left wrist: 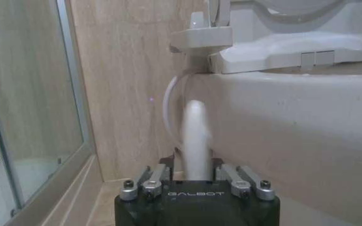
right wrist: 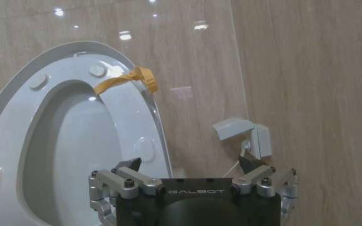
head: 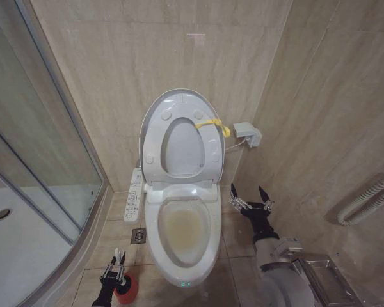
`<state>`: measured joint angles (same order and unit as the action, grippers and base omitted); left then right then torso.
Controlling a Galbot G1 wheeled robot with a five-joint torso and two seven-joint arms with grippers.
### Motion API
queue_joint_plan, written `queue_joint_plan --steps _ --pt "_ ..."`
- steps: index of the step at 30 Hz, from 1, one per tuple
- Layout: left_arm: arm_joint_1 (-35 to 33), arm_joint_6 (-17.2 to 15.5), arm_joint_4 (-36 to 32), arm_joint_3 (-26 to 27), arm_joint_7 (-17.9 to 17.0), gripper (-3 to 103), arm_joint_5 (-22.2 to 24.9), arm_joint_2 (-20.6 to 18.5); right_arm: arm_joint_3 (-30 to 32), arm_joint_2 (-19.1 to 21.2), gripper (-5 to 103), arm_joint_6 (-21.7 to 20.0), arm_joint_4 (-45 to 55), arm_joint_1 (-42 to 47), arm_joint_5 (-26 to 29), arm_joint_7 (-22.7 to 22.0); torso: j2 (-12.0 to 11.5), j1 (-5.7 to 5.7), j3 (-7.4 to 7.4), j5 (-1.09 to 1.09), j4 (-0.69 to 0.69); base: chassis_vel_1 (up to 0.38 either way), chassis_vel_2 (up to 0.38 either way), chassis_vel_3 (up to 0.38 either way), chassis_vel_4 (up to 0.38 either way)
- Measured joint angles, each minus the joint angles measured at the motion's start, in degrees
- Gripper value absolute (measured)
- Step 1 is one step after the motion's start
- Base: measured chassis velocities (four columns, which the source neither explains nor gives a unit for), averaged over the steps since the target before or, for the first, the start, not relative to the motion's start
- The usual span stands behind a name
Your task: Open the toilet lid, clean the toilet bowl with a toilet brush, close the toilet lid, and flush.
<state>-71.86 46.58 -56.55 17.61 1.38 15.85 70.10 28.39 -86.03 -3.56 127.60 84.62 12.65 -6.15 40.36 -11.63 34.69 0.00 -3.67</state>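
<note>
**A:** Bathroom status? Beige tiled walls [head: 288,70], glass shower door [head: 32,147] on the robot's left, correct?

**B:** Correct. Toilet lid [head: 181,135] is up, leaning back against the wall, seat ring raised with it. Yellow loop tag [head: 212,125] hangs at the edge on the robot's right; also clear in the right wrist view [right wrist: 127,79].

**A:** Bowl?

**B:** Toilet bowl [head: 182,230] is exposed, brownish-yellow stain inside. Button panel [head: 134,195] sticks out on the robot's left side of it. Floor drain [head: 138,235] just beside the base.

**A:** Left gripper?

**B:** Left gripper [head: 116,261] is low on the floor, left of the bowl, right over the red cup holder [head: 127,289]. Left wrist view shows its fingers clamped on the pale handle of the toilet brush [left wrist: 195,141], handle upright, bowl wall close alongside. Bristle head not visible.

**A:** Right?

**B:** Right gripper [head: 249,195] hangs to the right of the bowl, fingers spread wide, holding nothing. White wall socket [head: 248,133] above it, near the corner.
</note>
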Motion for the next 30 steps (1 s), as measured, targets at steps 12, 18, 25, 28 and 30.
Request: queue_joint_plan --steps 12,18,25,28,30 --pt "-3.04 -0.32 -5.81 1.42 -1.62 74 -1.28 0.07 0.0 0.0 100 0.0 0.0 0.0 0.0 0.0 0.0 0.0 0.0 0.0 0.0 0.0 0.0 0.0 0.0" --pt "-7.05 -0.86 -14.05 3.53 -3.52 74 -3.77 -0.36 0.0 0.0 100 0.0 0.0 0.0 0.0 0.0 0.0 0.0 0.0 0.0 -0.01 0.0 0.0 0.0 0.0" --pt "-14.0 -3.76 -26.08 5.93 -5.14 98 -4.72 -0.88 0.0 0.0 100 0.0 0.0 0.0 0.0 0.0 0.0 0.0 0.0 0.0 0.0 0.0 0.0 0.0 0.0" --pt "-17.77 -5.11 -31.78 7.06 -5.79 100 -5.25 -1.02 0.0 0.0 100 0.0 0.0 0.0 0.0 0.0 0.0 0.0 -0.01 0.0 0.01 0.0 0.0 0.0 0.0" --pt "-21.29 -6.36 -38.03 9.04 -6.17 100 -5.31 -1.33 0.0 0.0 100 0.0 0.0 0.0 0.0 0.0 0.0 0.0 0.0 0.0 0.02 0.0 0.0 0.0 0.0"
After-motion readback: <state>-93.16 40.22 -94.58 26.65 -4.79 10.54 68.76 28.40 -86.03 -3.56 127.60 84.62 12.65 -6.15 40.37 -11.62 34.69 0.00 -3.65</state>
